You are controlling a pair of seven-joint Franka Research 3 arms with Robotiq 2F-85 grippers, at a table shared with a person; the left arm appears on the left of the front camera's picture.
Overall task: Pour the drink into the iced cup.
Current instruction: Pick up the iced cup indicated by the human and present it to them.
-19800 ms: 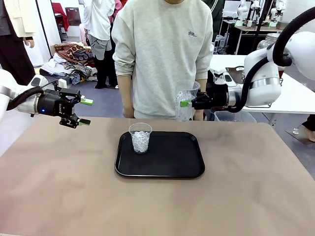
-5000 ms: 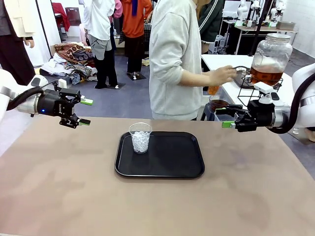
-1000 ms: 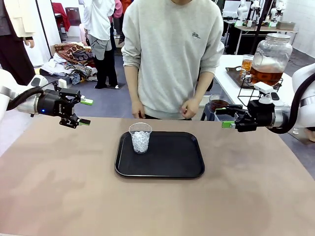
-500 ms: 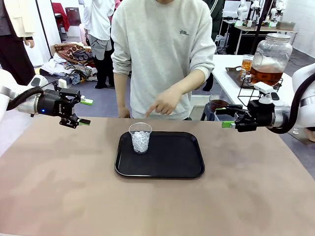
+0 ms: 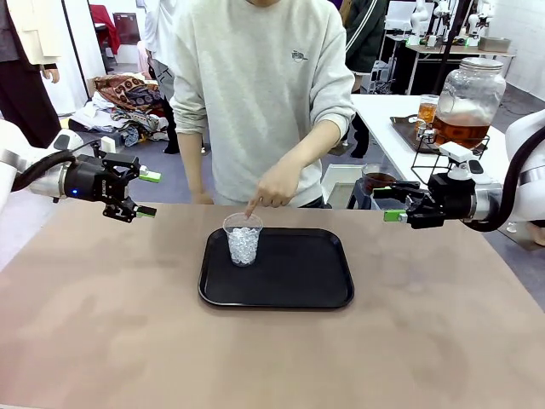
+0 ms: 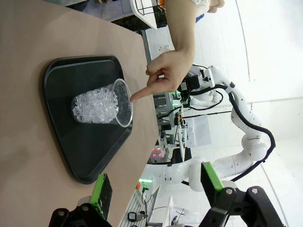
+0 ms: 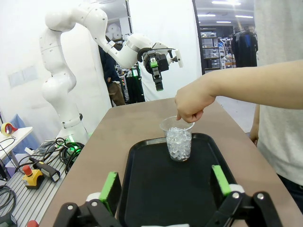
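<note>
Behind the table's [image 5: 102, 324] far right corner, amber-brown drink [image 5: 462, 130] sits low in a lidded glass jar [image 5: 470, 89]. An ice-filled clear cup [image 5: 243, 239] stands at the tray's [image 5: 298, 290] far left corner; left gripper [image 5: 149, 194] and right gripper [image 5: 389, 203] gape empty.

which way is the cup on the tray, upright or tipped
Upright: the cup stands on its base on the tray, open rim facing up.

The tray [image 5: 298, 273] lies in the middle of the table [image 5: 102, 324], the cup [image 5: 243, 239] on its left part, a hand [image 5: 274, 189] just above the cup's far rim. The left gripper [image 5: 149, 194] is left of the tray, the right gripper [image 5: 387, 203] right of it, the jar [image 5: 467, 102] behind the latter.
</note>
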